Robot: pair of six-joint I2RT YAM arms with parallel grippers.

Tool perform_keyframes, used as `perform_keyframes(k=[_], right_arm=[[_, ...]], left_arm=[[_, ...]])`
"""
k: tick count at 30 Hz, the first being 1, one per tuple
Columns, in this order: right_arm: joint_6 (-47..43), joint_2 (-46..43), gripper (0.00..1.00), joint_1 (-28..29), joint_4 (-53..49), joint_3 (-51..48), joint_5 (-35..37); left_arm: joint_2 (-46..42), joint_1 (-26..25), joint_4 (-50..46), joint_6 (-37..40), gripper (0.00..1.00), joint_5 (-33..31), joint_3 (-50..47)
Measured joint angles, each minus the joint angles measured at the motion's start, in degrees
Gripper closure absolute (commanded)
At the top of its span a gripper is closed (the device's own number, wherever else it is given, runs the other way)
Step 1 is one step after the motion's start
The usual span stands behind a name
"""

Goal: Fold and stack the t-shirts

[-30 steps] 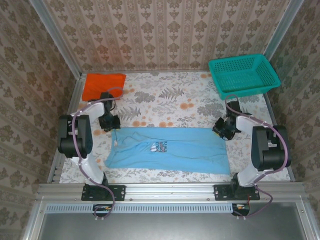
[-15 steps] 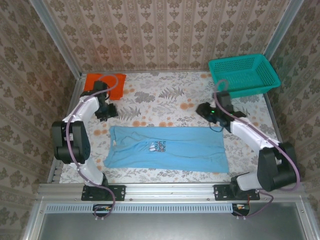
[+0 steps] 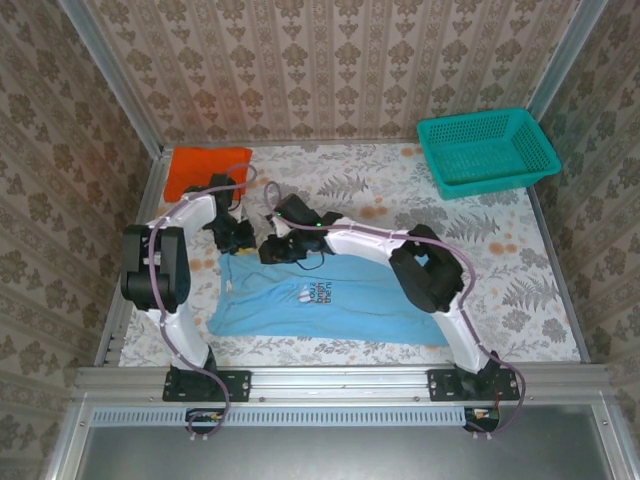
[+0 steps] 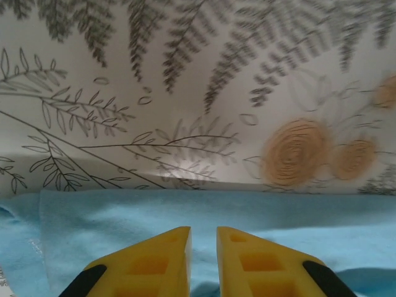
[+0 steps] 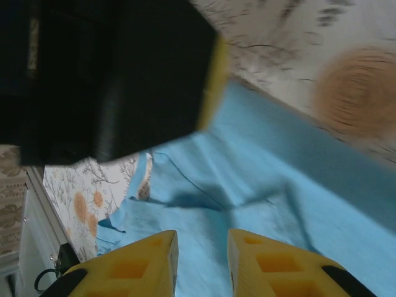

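The light blue t-shirt (image 3: 330, 300) lies spread flat near the front of the table, its chest print (image 3: 316, 293) facing up. My left gripper (image 3: 238, 238) is at the shirt's far edge near the left end. In the left wrist view its fingers (image 4: 203, 230) are closed to a narrow gap with blue cloth (image 4: 124, 223) beneath it. My right arm reaches across to the left, with its gripper (image 3: 275, 248) beside the left one. The right gripper (image 5: 202, 234) stands open just above rumpled blue cloth (image 5: 297, 185). The orange t-shirt (image 3: 205, 168) lies folded at the far left corner.
A teal mesh basket (image 3: 487, 150) stands at the far right corner. The table wears a floral cloth (image 3: 400, 200), and patterned walls close in three sides. The left gripper's black body (image 5: 105, 74) sits close in front of the right wrist camera.
The right arm has swung from the shirt's right end across to its left end. The left gripper went back toward the orange shirt, then returned to the blue shirt's far edge.
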Motion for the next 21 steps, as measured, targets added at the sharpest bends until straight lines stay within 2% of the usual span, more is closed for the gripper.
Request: perform_keyframes(k=[4,21], right_arm=[[-0.79,3.67,0.67,1.07,-3.32,5.51,0.2],[-1.27,6.29,0.59,0.63,-6.82,7.15,3.17]], left_arm=[[0.96,0.76,-0.26,0.0,0.82,-0.28,-0.09],[1.97,2.91,0.61,-0.04,0.82,-0.42,-3.06]])
